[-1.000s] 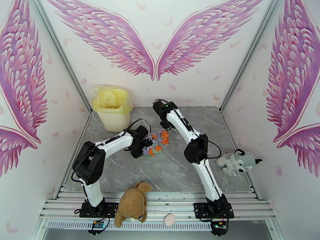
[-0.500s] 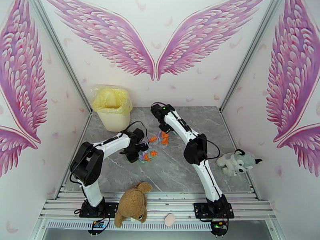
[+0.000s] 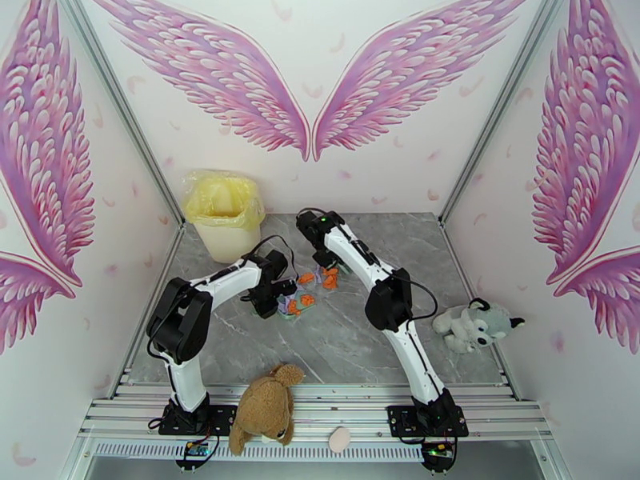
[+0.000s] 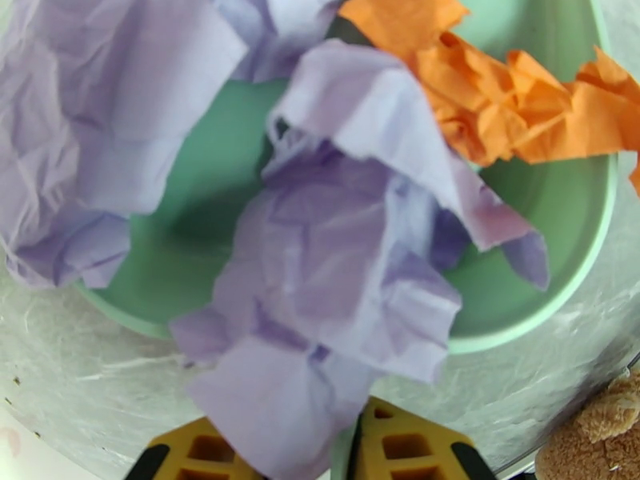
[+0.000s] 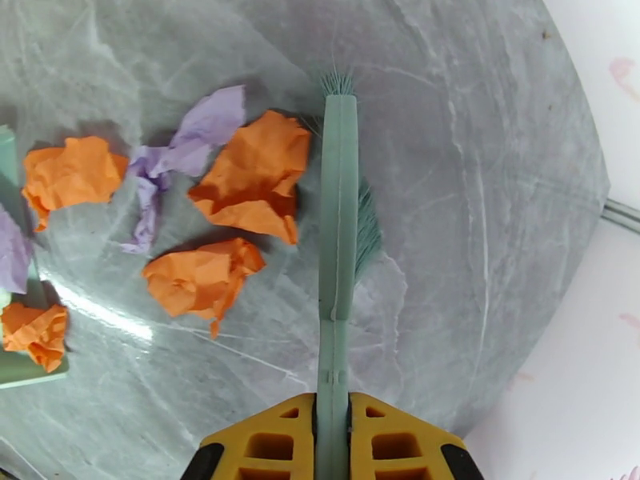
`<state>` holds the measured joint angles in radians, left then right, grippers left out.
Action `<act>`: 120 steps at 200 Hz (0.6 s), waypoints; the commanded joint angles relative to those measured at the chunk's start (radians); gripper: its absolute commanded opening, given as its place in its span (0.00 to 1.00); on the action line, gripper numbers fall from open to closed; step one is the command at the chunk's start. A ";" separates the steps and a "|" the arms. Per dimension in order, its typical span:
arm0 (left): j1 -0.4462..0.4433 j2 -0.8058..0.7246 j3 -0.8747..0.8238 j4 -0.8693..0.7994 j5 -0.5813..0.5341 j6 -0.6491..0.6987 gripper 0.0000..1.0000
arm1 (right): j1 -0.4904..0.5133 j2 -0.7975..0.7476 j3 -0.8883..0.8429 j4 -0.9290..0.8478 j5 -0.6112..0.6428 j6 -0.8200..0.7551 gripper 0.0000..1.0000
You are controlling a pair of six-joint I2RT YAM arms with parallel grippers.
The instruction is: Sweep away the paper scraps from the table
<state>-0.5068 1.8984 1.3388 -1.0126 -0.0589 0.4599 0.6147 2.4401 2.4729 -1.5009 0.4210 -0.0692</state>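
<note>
The mint-green dustpan (image 4: 528,194) lies on the grey table (image 3: 352,338) with light-purple (image 4: 336,266) and orange paper scraps (image 4: 512,114) piled in it. My left gripper (image 4: 320,451) is shut on its handle, and in the top view that left gripper (image 3: 274,300) sits just left of the dustpan (image 3: 292,307). My right gripper (image 5: 332,418) is shut on a green brush (image 5: 339,226) with bristles on the table. Loose orange scraps (image 5: 254,179) and a purple one (image 5: 186,151) lie left of the brush, between it and the pan's edge (image 5: 16,374). In the top view the right gripper (image 3: 324,262) hangs over those scraps (image 3: 322,278).
A cream bin with a yellow liner (image 3: 224,211) stands at the back left corner. A brown plush toy (image 3: 264,406) lies on the front rail, and a grey-white plush (image 3: 474,326) at the right edge. The silver frame borders the table.
Both grippers have shifted left a little. The dustpan slid left and slightly nearer with the same scraps on it, and the brush pushed the loose scraps toward the pan.
</note>
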 commanded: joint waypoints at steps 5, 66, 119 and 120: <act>0.008 0.040 0.038 -0.004 0.042 0.022 0.00 | 0.045 -0.035 -0.047 0.009 -0.080 0.011 0.00; 0.018 0.070 0.044 0.000 0.072 0.029 0.00 | 0.101 -0.073 -0.080 0.018 -0.190 0.055 0.00; 0.015 0.073 0.053 0.008 0.087 0.021 0.00 | 0.140 -0.148 -0.165 0.055 -0.332 0.145 0.00; 0.015 0.074 0.053 0.008 0.087 0.020 0.00 | 0.139 -0.149 -0.168 0.055 -0.337 0.149 0.00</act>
<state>-0.4908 1.9381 1.3712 -1.0195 -0.0132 0.4717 0.7315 2.3432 2.3592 -1.4654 0.2485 0.0082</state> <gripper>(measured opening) 0.279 0.141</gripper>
